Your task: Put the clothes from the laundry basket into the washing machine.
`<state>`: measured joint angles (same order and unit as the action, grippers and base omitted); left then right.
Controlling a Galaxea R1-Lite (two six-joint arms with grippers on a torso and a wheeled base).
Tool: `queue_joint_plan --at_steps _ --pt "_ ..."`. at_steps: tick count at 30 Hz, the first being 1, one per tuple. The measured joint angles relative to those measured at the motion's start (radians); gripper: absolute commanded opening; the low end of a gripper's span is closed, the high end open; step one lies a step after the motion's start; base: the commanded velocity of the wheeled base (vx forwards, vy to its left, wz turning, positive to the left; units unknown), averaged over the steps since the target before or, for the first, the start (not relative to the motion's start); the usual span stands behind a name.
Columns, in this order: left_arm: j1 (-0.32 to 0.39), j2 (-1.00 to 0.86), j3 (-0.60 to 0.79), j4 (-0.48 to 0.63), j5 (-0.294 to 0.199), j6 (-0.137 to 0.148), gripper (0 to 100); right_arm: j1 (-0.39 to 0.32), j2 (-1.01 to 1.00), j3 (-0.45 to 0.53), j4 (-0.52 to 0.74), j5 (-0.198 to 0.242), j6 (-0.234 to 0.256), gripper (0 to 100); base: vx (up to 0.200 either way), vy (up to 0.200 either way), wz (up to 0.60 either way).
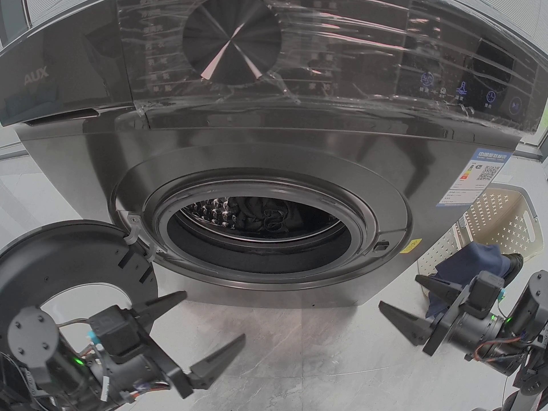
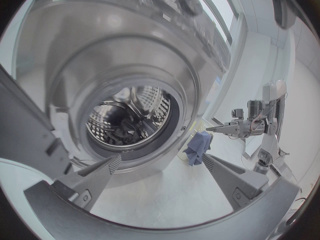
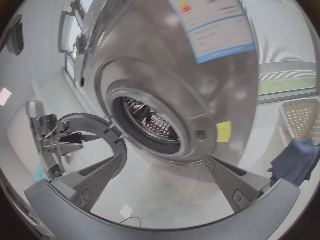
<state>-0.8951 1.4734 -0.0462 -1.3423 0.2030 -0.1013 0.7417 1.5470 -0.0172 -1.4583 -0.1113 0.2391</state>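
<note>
Starting on my left: the washing machine's door [image 1: 54, 252] is swung wide open and parked off to that side, so the mouth is free for loading. Just in front of it hangs my left gripper [image 1: 214, 315], low over the floor [image 1: 308, 349], fingers spread apart and carrying nothing. I read that as standing by, out of the loading path.

Centre now: the washing machine [image 1: 274, 155] faces me square on, and through the round opening I can see the drum [image 1: 217, 209] with a dark garment [image 1: 268, 215] lying inside toward the back. So at least one piece is in, I'd judge.

Moving right: my right gripper [image 1: 399, 291] sits low beside the machine's front corner, jaws wide and empty, tips pointing across toward the opening. Just behind it, a blue garment [image 1: 471, 264] is draped over the near rim of the laundry basket [image 1: 514, 212], half hanging down the outside. The basket stands on the floor a little way off the machine's right side, a short carry to the drum.

My call: the blue piece is the next pickup, and the right arm is the one placed for it. Hanging over the rim like that, it could slide to the floor if nudged.
</note>
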Motion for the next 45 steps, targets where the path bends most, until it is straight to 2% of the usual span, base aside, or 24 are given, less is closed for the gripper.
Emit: queue_joint_plan --at_steps 5,10,15,18,23,28,34,39,42,45 --pt "0.076 -0.188 0.024 0.110 0.001 0.010 100 -0.116 -0.091 0.000 0.057 -0.013 -0.011 100 -0.200 0.000 0.00" --pt "0.177 -0.379 0.029 0.293 -0.014 0.020 100 -0.171 -0.188 0.000 0.179 -0.018 -0.030 100 -0.200 0.000 0.00" --pt "0.306 -0.584 0.029 0.471 -0.071 0.023 100 -0.219 -0.341 0.000 0.390 -0.019 -0.048 100 -0.200 0.000 0.00" --pt "0.377 -0.693 0.029 0.580 -0.116 0.024 100 -0.263 -0.462 0.000 0.525 -0.017 -0.079 100 -0.200 0.000 0.00" --pt "0.475 -0.866 0.029 0.792 -0.168 0.025 100 -0.362 -0.676 0.000 0.774 0.010 -0.136 100 -0.160 0.000 0.00" --pt "0.557 -1.020 0.029 0.932 -0.196 0.024 100 -0.483 -0.907 0.000 0.999 0.041 -0.168 100 0.000 0.000 0.00" --pt "0.626 -1.145 0.029 1.068 -0.207 0.023 100 -0.574 -1.133 0.000 1.201 0.067 -0.181 100 0.000 -0.100 0.00" --pt "0.724 -1.264 0.029 1.229 -0.223 0.023 100 -0.669 -1.350 0.000 1.391 0.119 -0.191 100 0.000 -0.200 0.00" --pt "0.796 -1.311 0.029 1.251 -0.233 0.045 100 -0.711 -1.426 0.000 1.419 0.115 -0.198 100 0.000 -0.200 0.00" --pt "0.878 -1.354 0.029 1.261 -0.251 0.090 100 -0.733 -1.478 0.000 1.433 0.093 -0.205 100 0.000 -0.200 0.00"
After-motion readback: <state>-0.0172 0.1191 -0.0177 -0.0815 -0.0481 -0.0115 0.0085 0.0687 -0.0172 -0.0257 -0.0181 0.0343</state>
